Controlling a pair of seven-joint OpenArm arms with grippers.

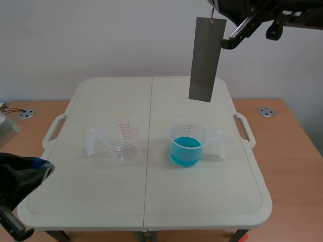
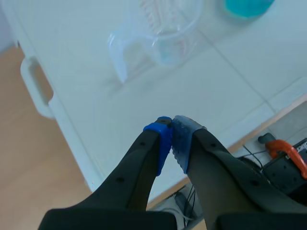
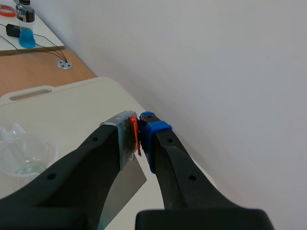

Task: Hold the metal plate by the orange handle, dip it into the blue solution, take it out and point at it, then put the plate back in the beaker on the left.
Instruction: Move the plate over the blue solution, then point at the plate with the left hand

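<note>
1. We record a metal plate: flat, matt grey, a long rectangle, hanging upright at the scene's upper right, clear of the table.
2. Its orange handle: a thin tab, pinched between the pads of the right gripper, whose arm enters raised at the top right corner.
3. One beaker of blue solution: clear plastic, handled, right of centre.
4. One empty beaker: clear, red graduations, left of centre.
5. The left gripper: low at lower left; we find its pads pressed together, holding nothing.

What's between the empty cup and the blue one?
Only bare table and its seam separate the empty beaker and blue beaker, per the scene view.
</note>
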